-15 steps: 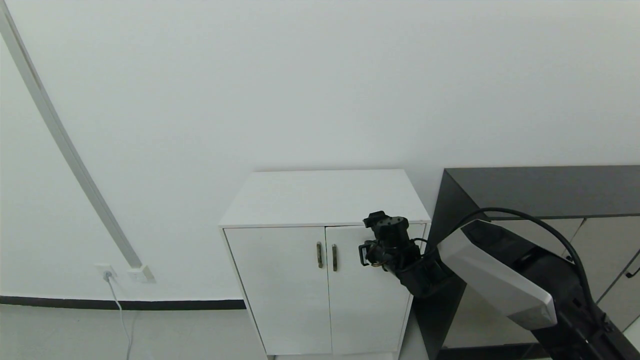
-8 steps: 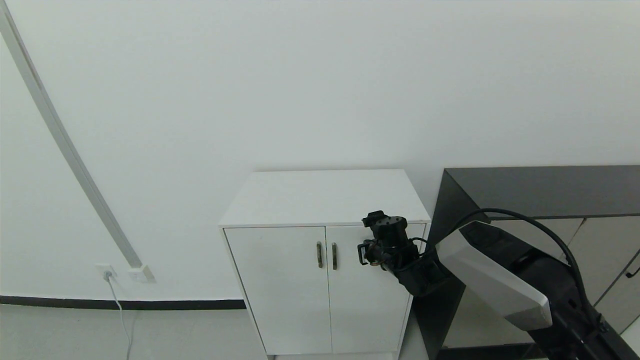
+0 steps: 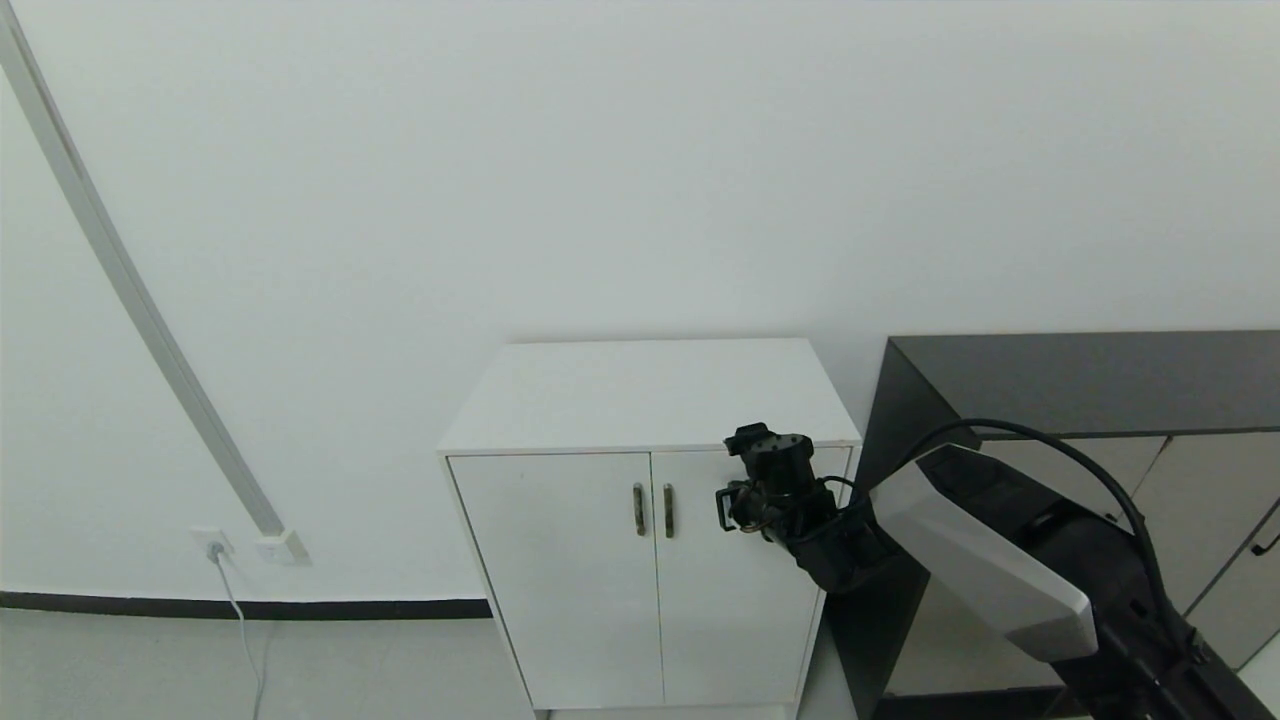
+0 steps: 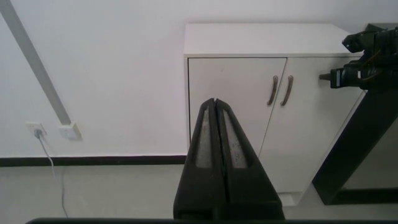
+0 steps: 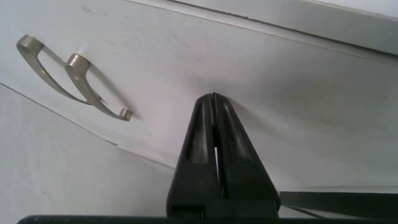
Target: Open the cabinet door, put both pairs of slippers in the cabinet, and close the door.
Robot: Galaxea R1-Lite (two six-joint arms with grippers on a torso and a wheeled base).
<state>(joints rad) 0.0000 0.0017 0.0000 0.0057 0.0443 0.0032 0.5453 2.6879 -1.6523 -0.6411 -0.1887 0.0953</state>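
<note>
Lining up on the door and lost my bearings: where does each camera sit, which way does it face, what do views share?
Head view: on the robot's head, facing forward and down at the white cabinet; right arm and right gripper show.
Left wrist view: set back, facing the cabinet front; shut left gripper shows.
Right wrist view: close to the right door; right gripper shut.
Shared: all three show the two door handles.

wall (image 3: 640,150): white and plain, at the far side.
strip (image 3: 130,290): long and grey, slanting down the wall on the left.
socket (image 3: 210,545): white, low on the wall near the strip's bottom end.
cord (image 3: 245,640): white, hanging from the socket down to the floor (image 3: 130,670).
dark cupboard (image 3: 1080,380): on the right, with a black top and grey doors.
</note>
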